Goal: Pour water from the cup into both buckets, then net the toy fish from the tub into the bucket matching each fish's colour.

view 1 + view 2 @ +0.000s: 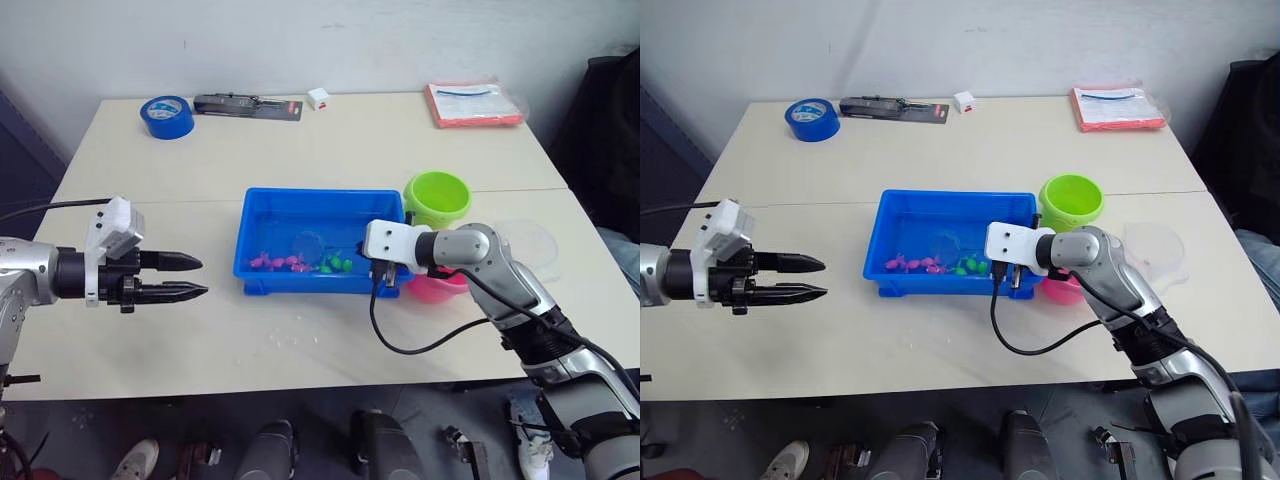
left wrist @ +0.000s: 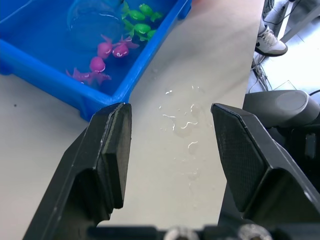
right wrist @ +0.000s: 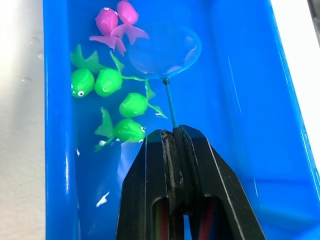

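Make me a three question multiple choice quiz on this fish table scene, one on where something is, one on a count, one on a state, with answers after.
1. Where is the net's hoop?
A. inside the blue tub
B. over the green bucket
C. lying by the tape roll

2. How many green fish does the right wrist view show in the tub?
A. one
B. four
C. seven

3. What state is the left pincer in?
A. shut on the net
B. shut on the clear cup
C. open, holding nothing

Answers:
1. A, the hoop sits low in the tub beside the fish, on the handle clamped in the right pincer.
2. B, four green bodies lie clustered near the tub's wall, next to pink fish.
3. C, its fingers stand apart over bare table short of the tub.
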